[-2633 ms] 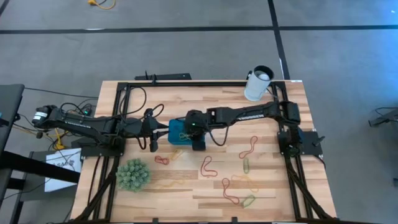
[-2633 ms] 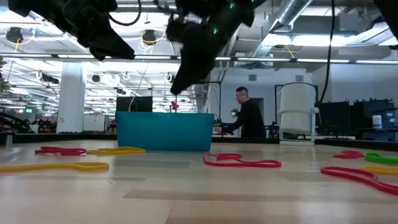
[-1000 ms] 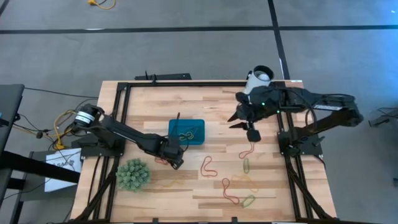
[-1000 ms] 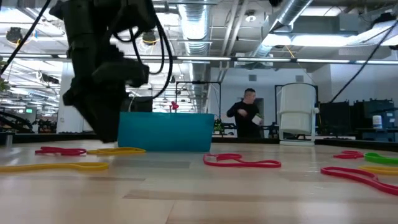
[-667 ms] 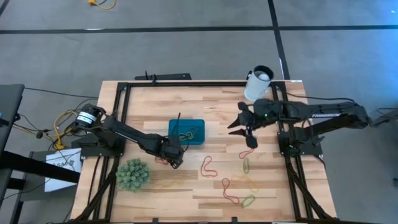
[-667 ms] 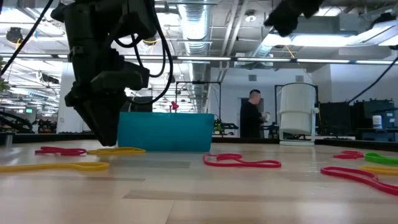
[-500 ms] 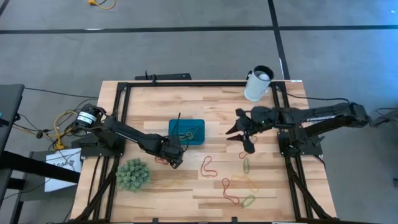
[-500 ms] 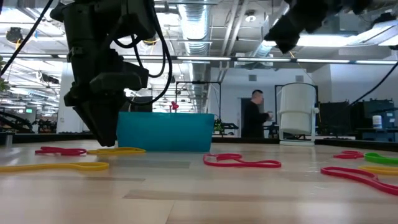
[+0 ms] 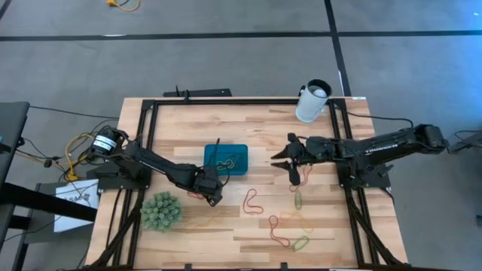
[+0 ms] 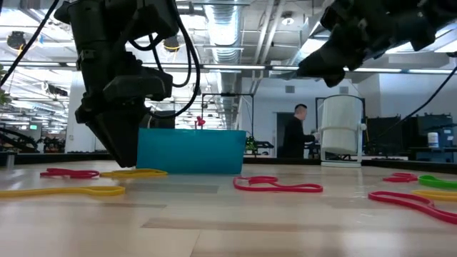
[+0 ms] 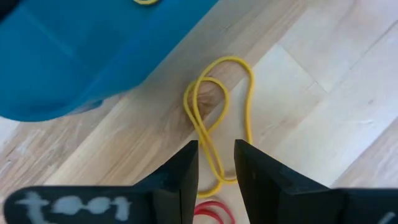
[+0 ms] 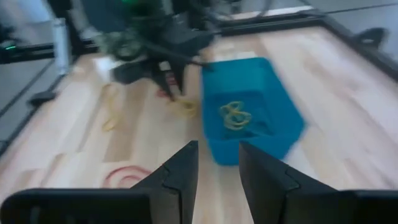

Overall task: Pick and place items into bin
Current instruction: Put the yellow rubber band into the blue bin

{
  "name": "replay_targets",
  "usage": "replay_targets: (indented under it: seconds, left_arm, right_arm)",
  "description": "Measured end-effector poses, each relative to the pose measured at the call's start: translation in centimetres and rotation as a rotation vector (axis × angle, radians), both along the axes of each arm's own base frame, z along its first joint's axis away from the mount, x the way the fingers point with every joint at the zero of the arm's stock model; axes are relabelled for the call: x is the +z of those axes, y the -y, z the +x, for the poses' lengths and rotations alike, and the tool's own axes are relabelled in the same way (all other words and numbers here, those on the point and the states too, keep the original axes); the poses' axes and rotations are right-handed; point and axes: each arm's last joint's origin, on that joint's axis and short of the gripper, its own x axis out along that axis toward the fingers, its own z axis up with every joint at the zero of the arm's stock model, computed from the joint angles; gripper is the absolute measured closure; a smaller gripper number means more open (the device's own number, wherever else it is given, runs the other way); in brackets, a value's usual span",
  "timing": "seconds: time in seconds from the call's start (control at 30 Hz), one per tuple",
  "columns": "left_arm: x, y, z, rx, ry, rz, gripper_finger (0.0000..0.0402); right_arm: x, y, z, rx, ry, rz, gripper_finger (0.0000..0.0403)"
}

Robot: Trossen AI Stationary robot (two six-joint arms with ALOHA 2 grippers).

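My left gripper (image 11: pixel 216 163), jaws parted and empty, hung over a twisted yellow rubber loop (image 11: pixel 219 118) just near of the shallow teal plastic bin (image 9: pixel 226 159), apparently needing to descend and close, while my open right gripper (image 9: pixel 288 159) waited right.

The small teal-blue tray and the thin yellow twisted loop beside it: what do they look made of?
The teal-blue rectangular tray looks like moulded plastic: uniform colour, smooth matte wall, rounded corners. The yellow twisted loop looks like rubber or a similar elastic: thin, even and limply folded over itself on the pale wooden tabletop, whose grain shows.
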Motion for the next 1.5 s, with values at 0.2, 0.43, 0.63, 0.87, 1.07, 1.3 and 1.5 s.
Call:
replay_targets:
  seconds: [0.2,0.43,0.63,0.87,1.07,1.3,1.5]
  left_arm:
    - [0.0,0.0,0.0,0.001,0.003,0.014,0.0310]
    - [-1.2,-0.3,-0.8,0.026,0.002,0.012,0.0310]
    - [-1.5,-0.4,-1.0,0.033,0.017,0.017,0.0310]
    - [-1.6,-0.4,-1.0,-0.033,0.006,0.035,0.0359]
    - [-1.0,-0.1,0.0,-0.097,0.050,0.014,0.0394]
    - [3.2,1.0,3.1,-0.268,0.165,-0.013,0.0399]
    - [8.2,-0.5,4.3,-0.285,0.085,0.168,0.0401]
  right_arm:
    - [0.1,0.7,0.0,-0.032,0.009,0.001,0.0296]
    - [0.1,0.4,0.0,-0.016,0.009,0.001,0.0296]
    - [0.1,0.3,0.0,-0.014,0.011,0.001,0.0296]
    - [0.1,0.3,0.1,-0.014,0.012,0.001,0.0296]
    - [0.1,0.3,0.1,-0.014,0.012,0.002,0.0296]
    - [0.1,0.3,0.1,-0.014,0.013,0.002,0.0296]
    - [0.1,0.3,0.1,-0.014,0.013,0.002,0.0296]
